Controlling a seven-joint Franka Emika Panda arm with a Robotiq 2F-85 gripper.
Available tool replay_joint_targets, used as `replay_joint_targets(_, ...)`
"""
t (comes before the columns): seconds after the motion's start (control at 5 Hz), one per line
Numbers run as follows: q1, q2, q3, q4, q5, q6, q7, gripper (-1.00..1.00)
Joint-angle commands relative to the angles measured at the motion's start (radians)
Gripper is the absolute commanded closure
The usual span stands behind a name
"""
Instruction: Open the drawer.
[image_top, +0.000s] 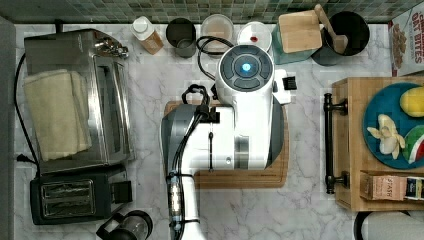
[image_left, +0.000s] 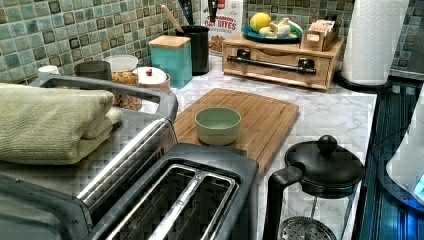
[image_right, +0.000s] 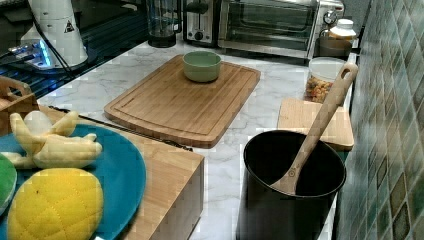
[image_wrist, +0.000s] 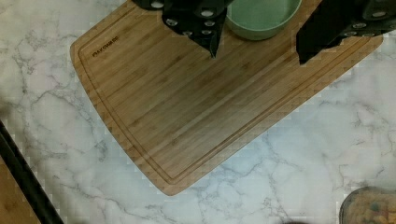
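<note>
Closed light-wood drawer (image_left: 280, 64), black bar handle (image_left: 272, 62), near backsplash.

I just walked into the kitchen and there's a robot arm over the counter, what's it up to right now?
The gripper hangs open above the wooden cutting board, near a green bowl, holding nothing. The drawer is shut, with its black bar handle untouched. A blue plate of toy fruit sits on top of the drawer unit. Nothing has been pulled yet.
</note>
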Motion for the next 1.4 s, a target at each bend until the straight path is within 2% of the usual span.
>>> replay_joint_targets(0.2,-0.004,0.008,0.004,-0.004,-0.003,0.0,-0.001,-1.0)
replay_joint_targets(0.4,-0.003,0.008,0.003,-0.004,-0.003,0.0,-0.001,-1.0)
replay_joint_targets(0.6,-0.045,0.067,0.037,0.066,-0.01,-0.054,-0.023,-1.0)
replay_joint_targets(0.8,-0.024,0.002,-0.016,-0.045,-0.136,-0.005,-0.172,-1.0)
replay_joint_targets(1.0,-0.068,-0.041,-0.047,-0.124,-0.206,0.049,-0.355,-1.0)
replay_joint_targets(1.2,-0.109,-0.127,-0.089,-0.268,-0.281,0.241,-0.505,-1.0)
replay_joint_targets(1.4,-0.158,-0.13,-0.136,-0.315,-0.254,0.363,-0.723,-1.0)
